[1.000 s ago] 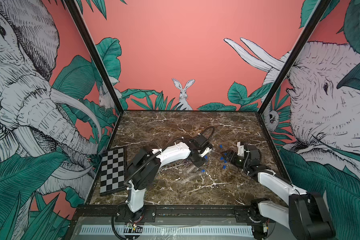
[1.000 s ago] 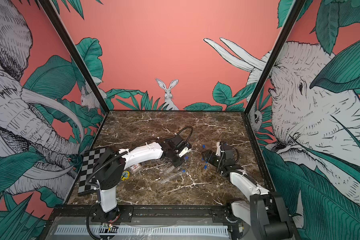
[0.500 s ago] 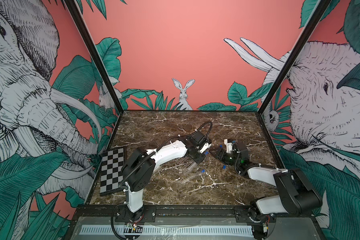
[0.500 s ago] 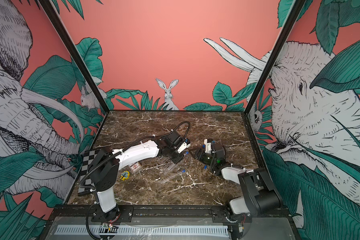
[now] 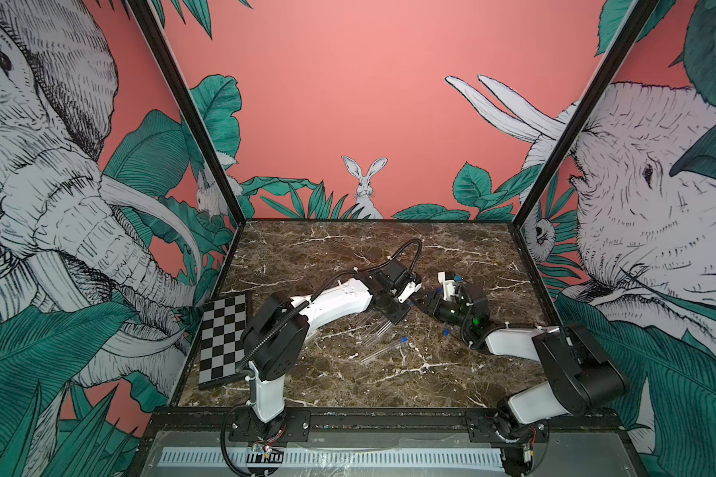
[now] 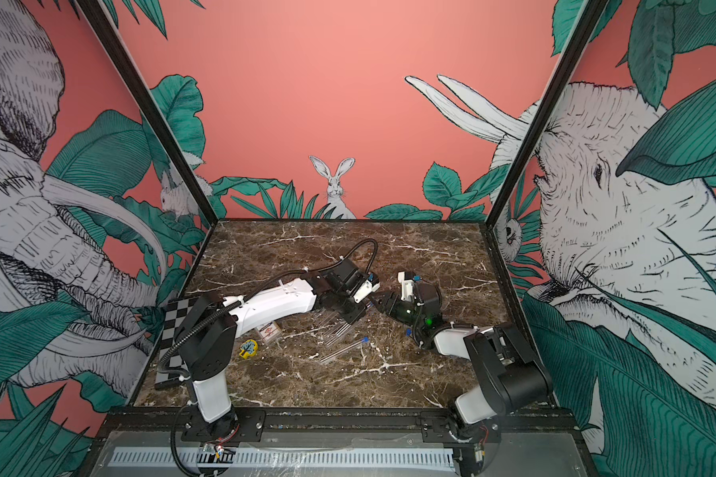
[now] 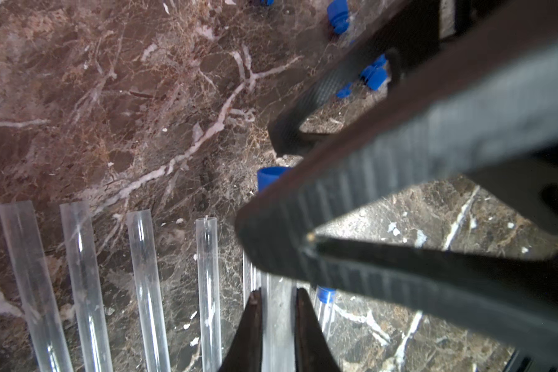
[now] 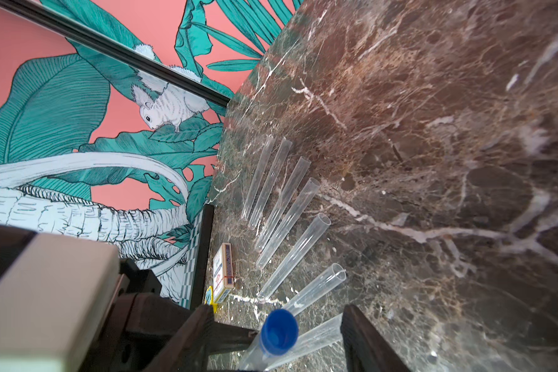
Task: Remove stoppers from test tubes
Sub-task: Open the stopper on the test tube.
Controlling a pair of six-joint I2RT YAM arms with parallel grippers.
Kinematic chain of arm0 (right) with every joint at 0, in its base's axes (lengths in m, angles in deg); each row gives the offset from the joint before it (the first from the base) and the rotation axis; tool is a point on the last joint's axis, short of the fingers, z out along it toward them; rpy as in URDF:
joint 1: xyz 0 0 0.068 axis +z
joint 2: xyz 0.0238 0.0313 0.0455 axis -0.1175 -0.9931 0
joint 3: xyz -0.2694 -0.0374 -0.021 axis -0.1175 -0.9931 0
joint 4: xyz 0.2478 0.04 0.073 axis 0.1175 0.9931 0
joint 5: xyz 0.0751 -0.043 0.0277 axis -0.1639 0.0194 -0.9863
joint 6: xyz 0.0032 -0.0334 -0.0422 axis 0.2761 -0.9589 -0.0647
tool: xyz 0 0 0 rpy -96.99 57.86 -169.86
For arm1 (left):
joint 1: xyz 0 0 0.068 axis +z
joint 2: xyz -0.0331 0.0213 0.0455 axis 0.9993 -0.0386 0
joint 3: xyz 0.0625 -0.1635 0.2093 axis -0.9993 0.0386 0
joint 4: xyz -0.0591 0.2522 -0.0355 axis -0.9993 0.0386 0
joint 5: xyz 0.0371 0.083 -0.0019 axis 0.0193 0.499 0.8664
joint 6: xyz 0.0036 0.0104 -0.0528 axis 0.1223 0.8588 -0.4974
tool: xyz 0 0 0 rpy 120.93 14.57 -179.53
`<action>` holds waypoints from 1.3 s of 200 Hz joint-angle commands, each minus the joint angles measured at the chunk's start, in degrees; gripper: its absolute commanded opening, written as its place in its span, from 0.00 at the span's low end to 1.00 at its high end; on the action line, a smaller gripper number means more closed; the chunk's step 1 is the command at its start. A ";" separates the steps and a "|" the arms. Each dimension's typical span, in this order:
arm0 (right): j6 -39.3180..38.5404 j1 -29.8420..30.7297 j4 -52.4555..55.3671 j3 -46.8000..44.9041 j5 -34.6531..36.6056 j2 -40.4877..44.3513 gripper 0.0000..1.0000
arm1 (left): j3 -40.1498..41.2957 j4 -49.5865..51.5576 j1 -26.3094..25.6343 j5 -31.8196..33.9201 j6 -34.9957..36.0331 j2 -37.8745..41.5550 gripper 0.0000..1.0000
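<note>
change since a second ago: right gripper [image 8: 277,310] has swung in from beside the loose stoppers [image 7: 339,16] and now meets the left gripper [image 7: 277,299] near the middle of the marble tabletop [image 5: 348,247]. the right arm is opened out more. left gripper sits much where it was.

left gripper: clamped on one capped tube [image 7: 277,328], its mouth end pointing at the right gripper.

stopper [image 8: 279,331]: blue, seated in that tube's mouth. it sits between the right gripper's fingers, which stand apart with a gap on each side in the right wrist view.

open tubes [image 8: 290,257]: several, uncapped, fanned in a row on the marble just beside the left gripper.

second capped tube [image 5: 383,350]: lies alone nearer the front edge, blue plug on.

loose stoppers: scattered on the marble on the right gripper's side.

card case [image 6: 268,330]: red and blue print, lettering too small to read.

yellow disc [image 6: 248,347]: blue figure, no legible text.

checkerboard [image 5: 223,338]: black and white squares, at the robot's left edge of the table, no writing.
</note>
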 commanded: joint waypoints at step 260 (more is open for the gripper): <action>6.13 0.92 -10.81 1.85 -1.36 -4.02 0.24 | 0.01 -0.98 0.07 -0.59 -0.83 1.92 0.04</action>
